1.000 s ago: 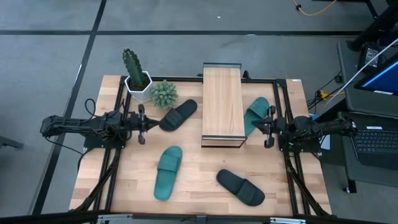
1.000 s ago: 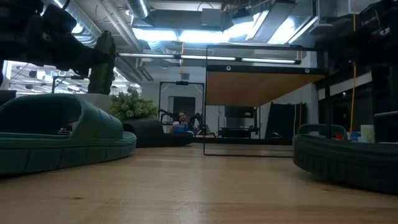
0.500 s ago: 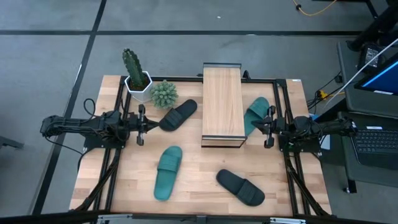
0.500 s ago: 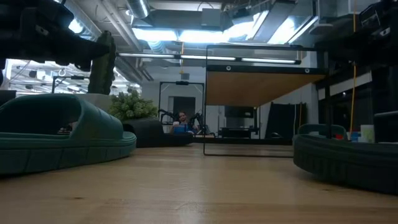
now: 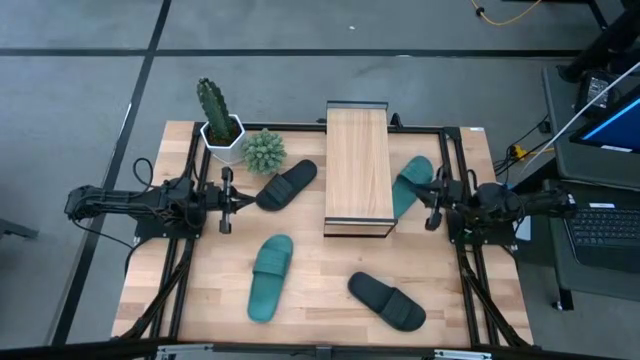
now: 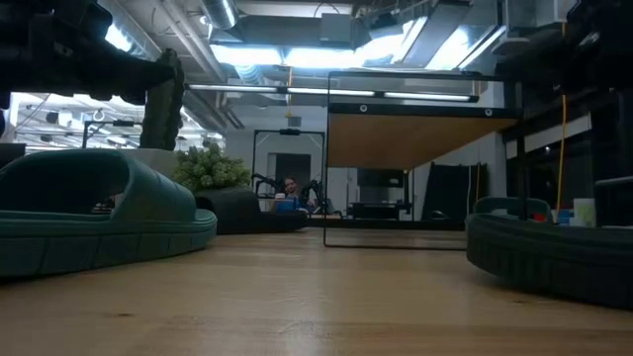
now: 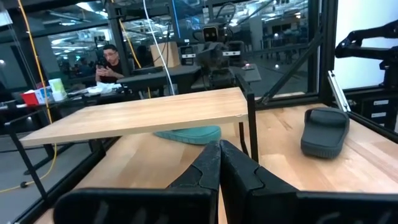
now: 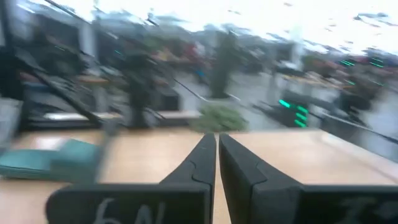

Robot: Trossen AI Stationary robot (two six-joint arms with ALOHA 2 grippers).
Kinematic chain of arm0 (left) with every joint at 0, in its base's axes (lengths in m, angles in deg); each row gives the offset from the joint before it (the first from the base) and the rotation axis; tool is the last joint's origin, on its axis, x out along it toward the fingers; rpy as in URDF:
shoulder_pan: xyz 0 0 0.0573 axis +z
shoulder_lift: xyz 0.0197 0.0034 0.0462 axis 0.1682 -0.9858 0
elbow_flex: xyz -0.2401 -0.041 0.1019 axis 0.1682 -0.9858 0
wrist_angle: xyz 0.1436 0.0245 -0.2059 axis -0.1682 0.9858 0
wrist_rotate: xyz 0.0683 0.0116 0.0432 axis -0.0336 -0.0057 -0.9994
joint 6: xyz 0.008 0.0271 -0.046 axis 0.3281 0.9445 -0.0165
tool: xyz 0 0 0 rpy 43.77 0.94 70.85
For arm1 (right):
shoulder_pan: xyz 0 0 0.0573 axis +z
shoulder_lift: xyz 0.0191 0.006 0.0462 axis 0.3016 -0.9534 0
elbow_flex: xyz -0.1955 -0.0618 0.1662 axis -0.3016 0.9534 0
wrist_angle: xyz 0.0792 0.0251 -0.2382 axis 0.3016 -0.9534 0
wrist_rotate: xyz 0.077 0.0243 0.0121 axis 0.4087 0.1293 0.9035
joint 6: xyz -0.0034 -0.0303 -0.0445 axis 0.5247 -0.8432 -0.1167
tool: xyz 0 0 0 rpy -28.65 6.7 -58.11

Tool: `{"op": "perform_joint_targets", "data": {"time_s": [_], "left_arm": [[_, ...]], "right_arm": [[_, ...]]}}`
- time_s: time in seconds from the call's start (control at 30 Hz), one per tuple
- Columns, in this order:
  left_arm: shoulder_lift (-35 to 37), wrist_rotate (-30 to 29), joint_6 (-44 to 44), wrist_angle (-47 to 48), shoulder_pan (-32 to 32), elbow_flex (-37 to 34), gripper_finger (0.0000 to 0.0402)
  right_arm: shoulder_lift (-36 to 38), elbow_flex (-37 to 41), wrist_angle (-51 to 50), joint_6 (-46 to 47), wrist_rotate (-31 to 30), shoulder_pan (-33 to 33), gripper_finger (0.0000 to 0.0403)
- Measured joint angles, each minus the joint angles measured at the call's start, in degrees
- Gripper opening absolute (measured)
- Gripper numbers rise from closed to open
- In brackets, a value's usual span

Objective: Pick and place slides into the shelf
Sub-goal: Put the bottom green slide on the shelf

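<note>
Slides [image 5: 271, 277] on wood tabletop [image 5: 320, 270], shelf [image 5: 358, 165] mid-table

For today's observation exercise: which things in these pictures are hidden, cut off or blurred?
- Teal slide, high view: partly hidden under the shelf.
- Near black slide, low view: cut off by the picture's edge.
- Right wrist view: blurred beyond the right claw.
- Person, left wrist view: partly hidden behind a desk.

teal slide [image 5: 411, 183] partly under shelf [image 5: 358, 165], right wrist view blurred
</note>
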Motion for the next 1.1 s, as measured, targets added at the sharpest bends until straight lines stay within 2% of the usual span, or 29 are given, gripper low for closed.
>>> {"op": "perform_joint_targets", "data": {"time_s": [0.13,0.33,0.5,0.8,1.1], "left_arm": [[0.0,0.0,-0.3,0.4,0.0,0.0,0.0000],[0.0,-1.3,-2.2,0.8,0.0,0.0,0.0000],[0.0,-5.0,-4.8,0.8,0.0,0.0,0.0000],[0.0,-4.3,-4.9,-0.1,0.0,0.0,0.0000],[0.0,-4.2,-4.8,-0.3,0.0,0.0,0.0000]], "right_arm": [[-1.4,-3.2,-6.0,4.6,-9.6,0.0,0.0023],[-1.9,-7.5,-13.4,5.4,-10.9,0.0,0.0023],[-1.9,-8.1,-16.0,5.5,-15.8,0.0,0.0023],[-2.1,-8.1,-22.8,14.4,-15.9,-0.1,0.0023],[-4.7,-8.2,-23.2,20.2,-15.8,-0.1,0.0023]]}}
